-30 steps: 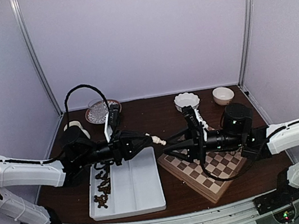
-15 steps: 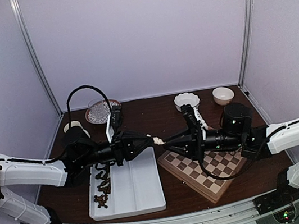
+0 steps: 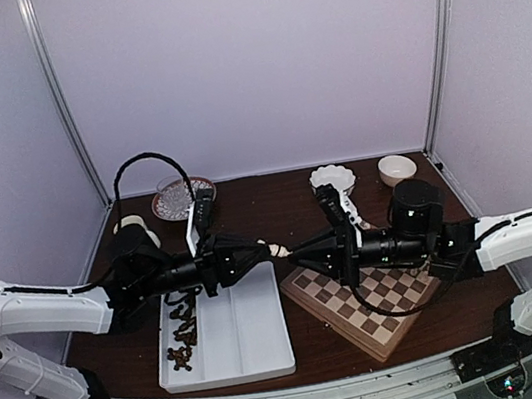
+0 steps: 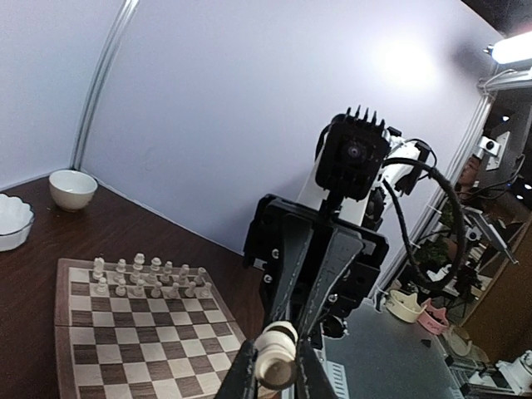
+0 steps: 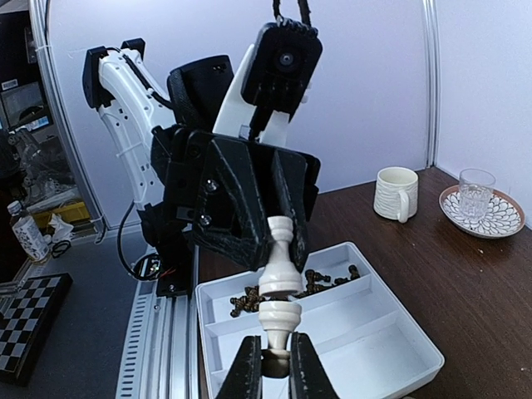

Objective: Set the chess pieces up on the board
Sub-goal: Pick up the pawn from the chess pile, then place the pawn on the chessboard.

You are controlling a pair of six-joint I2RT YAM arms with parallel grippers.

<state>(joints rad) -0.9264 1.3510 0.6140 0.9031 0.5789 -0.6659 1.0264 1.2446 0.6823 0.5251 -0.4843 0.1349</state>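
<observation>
Two pieces base to base in mid-air, just off the left edge of the board [image 3: 370,310], above the worktop. Left claw [image 4: 276,372] was clamped on one cream chess piece [image 5: 280,278]; right claw [image 5: 277,367] was closed on another. Judgement: left should keep hold of its own piece while right draws the other straight off. The pieces looked slim and prone to pivot

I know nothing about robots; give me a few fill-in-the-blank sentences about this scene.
The left tool and right tool each grip their own ___ chess piece in mid-air.
The dark pieces lie in the white ___.
Cream pieces stand on the board in ___ rows.
Missing: cream; tray; two.
</observation>
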